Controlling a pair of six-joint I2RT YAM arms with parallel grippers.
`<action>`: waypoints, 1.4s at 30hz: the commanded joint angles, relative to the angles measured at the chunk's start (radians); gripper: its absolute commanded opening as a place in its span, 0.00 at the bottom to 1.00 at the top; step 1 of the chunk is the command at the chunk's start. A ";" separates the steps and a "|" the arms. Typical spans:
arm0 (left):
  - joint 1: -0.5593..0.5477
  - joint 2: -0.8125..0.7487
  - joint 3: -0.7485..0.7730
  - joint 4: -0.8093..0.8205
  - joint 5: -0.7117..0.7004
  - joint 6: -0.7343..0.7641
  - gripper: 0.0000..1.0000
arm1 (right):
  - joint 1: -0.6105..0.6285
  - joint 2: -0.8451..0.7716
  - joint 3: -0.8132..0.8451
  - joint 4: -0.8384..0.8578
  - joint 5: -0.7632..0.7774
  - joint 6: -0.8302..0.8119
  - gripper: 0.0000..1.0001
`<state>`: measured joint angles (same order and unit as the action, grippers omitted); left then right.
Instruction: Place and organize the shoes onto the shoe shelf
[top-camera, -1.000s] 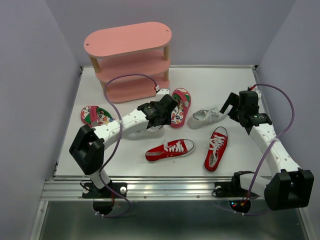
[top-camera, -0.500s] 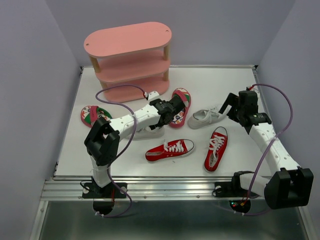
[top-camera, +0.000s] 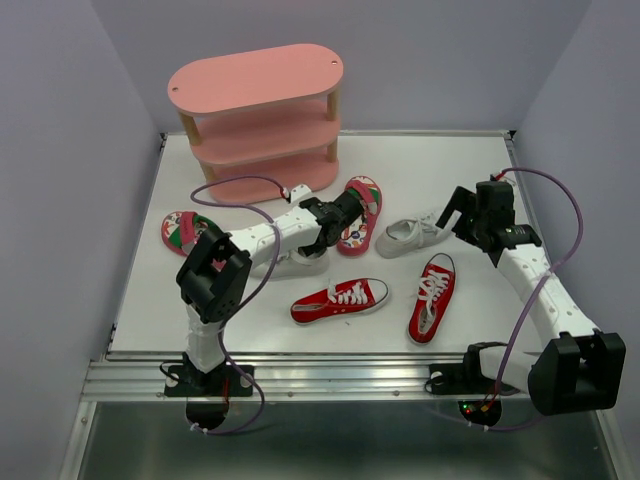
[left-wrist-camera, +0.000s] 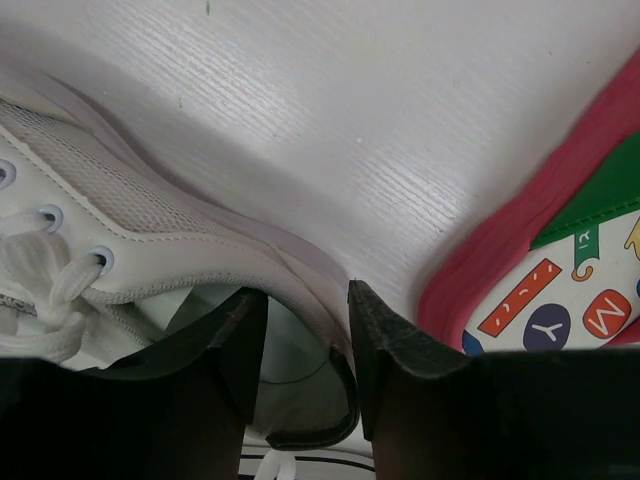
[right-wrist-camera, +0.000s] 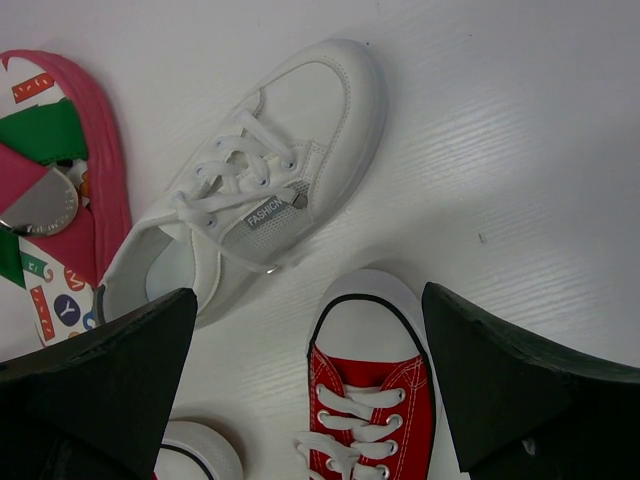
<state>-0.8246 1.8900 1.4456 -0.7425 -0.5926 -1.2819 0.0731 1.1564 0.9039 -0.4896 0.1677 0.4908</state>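
Reaching fwd low, left hand (left-wrist-camera: 300, 350) pinches white sneaker (left-wrist-camera: 150, 250) collar; right hand (right-wrist-camera: 300, 400) hovers spread.

Plain pale lavender walls (top-camera: 60, 150) closing in on three sides, smooth and bare. Below, a white table top with faint wood grain (top-camera: 440, 165), evenly lit, soft shadows only. Along the near edge, a ribbed silver metal rail (top-camera: 330, 378); beneath, a dull grey floor (top-camera: 350, 445).
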 joint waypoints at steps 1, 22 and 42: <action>-0.001 0.011 -0.002 0.046 -0.036 0.018 0.45 | -0.001 -0.007 0.006 0.017 -0.011 0.000 1.00; -0.113 -0.239 -0.183 0.244 0.003 0.783 0.00 | -0.001 -0.083 -0.034 0.042 0.016 0.029 1.00; -0.091 -0.210 -0.268 0.273 0.112 0.816 0.57 | -0.001 -0.095 -0.043 0.040 0.001 0.031 1.00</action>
<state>-0.9146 1.6745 1.1561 -0.4564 -0.4347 -0.4129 0.0731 1.0744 0.8532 -0.4862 0.1757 0.5205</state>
